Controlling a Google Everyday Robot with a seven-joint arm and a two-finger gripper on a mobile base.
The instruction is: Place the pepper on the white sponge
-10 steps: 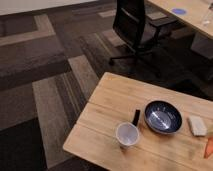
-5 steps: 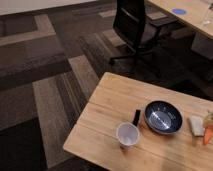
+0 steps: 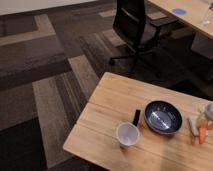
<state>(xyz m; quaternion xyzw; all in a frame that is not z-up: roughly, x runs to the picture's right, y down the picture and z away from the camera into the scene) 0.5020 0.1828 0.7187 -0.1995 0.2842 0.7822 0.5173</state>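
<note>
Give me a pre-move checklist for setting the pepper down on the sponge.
1. Pepper in grip: ok. The gripper at the right edge is shut on the pepper, which hangs tip down.
2. Target visible: ok. The white sponge lies on the wooden table, right of the dark blue bowl.
3. Pepper over sponge: not ok. It sits just right of the sponge.
4. Pepper touching sponge or table: cannot tell.
5. Path obstacles: ok. Bowl, white paper cup and black object all lie to the left, away from the gripper.
</note>
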